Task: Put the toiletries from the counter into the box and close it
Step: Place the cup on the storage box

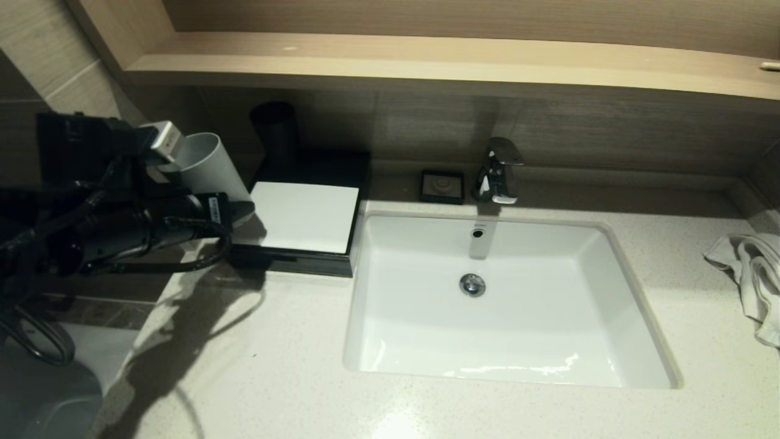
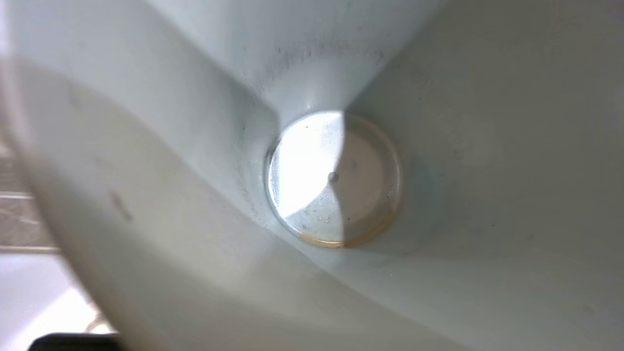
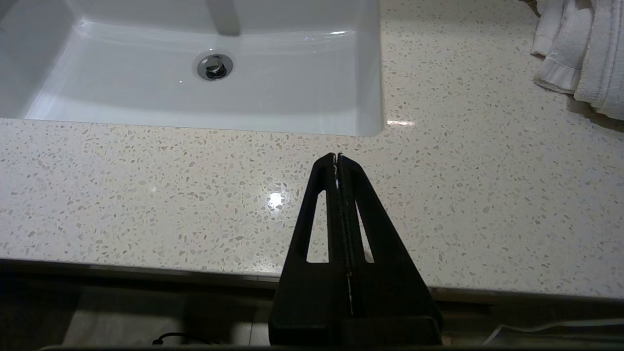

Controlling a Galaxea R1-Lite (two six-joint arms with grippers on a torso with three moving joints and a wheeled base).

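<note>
A grey cup [image 1: 210, 164] hangs tilted over the left edge of the box [image 1: 292, 262], its mouth turned toward my left wrist. My left gripper [image 1: 230, 208] is shut on it; the fingers themselves are hidden. The left wrist view looks straight down the cup's empty inside to its round bottom [image 2: 334, 178]. The box stands at the back left of the counter [image 1: 274, 366], its white top panel [image 1: 304, 216] lying flat. No toiletries are in view. My right gripper [image 3: 337, 157] is shut and empty, hovering above the counter's front edge [image 3: 195, 195].
The white basin [image 1: 506, 305] fills the middle of the counter, with a chrome faucet [image 1: 498, 171] behind it. A small black soap dish [image 1: 442, 186] sits left of the faucet. A dark cup [image 1: 275, 131] stands on the back of the box. A white towel [image 1: 752, 274] lies at the right.
</note>
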